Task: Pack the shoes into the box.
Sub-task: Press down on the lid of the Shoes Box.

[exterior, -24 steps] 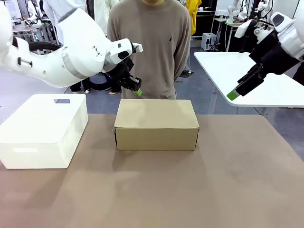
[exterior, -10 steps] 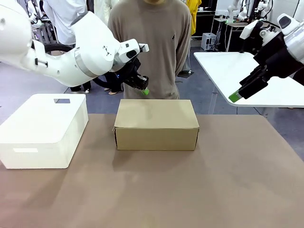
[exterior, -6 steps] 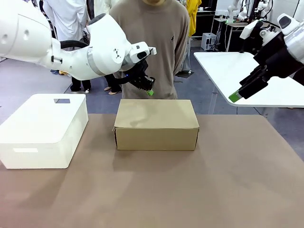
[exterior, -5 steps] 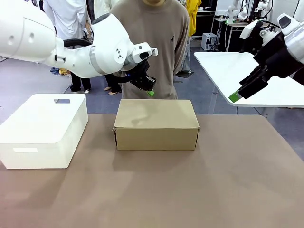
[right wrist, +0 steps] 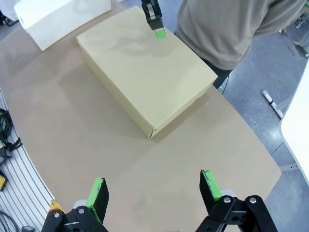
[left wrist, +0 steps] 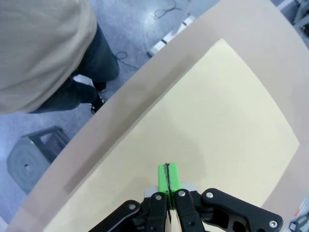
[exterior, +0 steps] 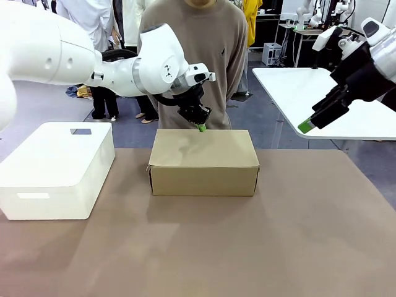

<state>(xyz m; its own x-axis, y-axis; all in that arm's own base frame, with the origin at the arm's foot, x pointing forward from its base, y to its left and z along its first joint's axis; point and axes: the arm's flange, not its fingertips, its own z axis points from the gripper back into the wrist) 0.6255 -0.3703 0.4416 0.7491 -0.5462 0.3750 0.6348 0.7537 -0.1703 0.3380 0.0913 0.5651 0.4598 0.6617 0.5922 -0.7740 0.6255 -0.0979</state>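
Through the left wrist camera I see my left gripper with its 2 green pads pressed flat together, jaws fully closed and holding nothing. They hang over the closed lid of the cardboard box, near its far edge. Beyond the box runs a strip of brown surface, then grey floor, where a person in a beige top and dark jeans stands.

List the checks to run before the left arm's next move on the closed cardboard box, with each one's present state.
1. Box lid closed: ok.
2. Left gripper shut, tips over the lid's far edge: ok.
3. Tips touching the lid: cannot tell.
4. Right gripper open, off to the side: ok.
5. Person behind the box, hands off the table: ok.
6. Shoes ready: cannot tell.
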